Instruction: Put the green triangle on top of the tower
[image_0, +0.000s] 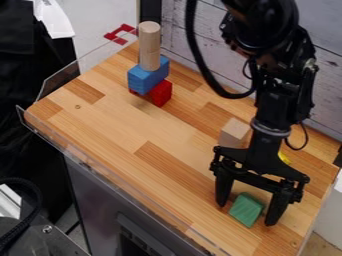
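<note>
And here's the pincer (246, 213), low at the lower right of the frame, fingers spread wide, with the green block (246, 209) sitting on the wooden table (127, 127) between them; whether either finger touches it, I can't tell. Just up from there, a plain wooden block (234, 133), and a bit of something yellow (284, 158) peeks out behind the arm (270, 107). Over to the upper left, the tower: red (161, 93) at the bottom, blue (147, 78) above, pale wooden column (149, 46) standing upright on top!
</note>
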